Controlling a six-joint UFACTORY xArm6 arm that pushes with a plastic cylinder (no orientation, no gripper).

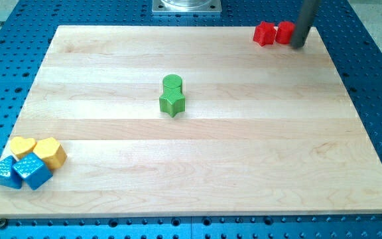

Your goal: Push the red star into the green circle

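A red star (264, 33) lies at the view's top right of the wooden board (197, 166), touching a second red block (284, 32) on its right. The green circle (172, 84) stands near the board's middle, with a green star (172, 103) touching it just below. My tip (298, 46) is at the right side of the second red block, against it or very close. The rod rises out of the view's top. The red star is far up and to the right of the green circle.
At the view's bottom left corner sit a yellow heart (22, 145), a yellow block (50, 152) and two blue blocks (32, 171) (4, 172) bunched together. A blue pegboard (377, 79) surrounds the board. A metal mount (187, 6) is at the top.
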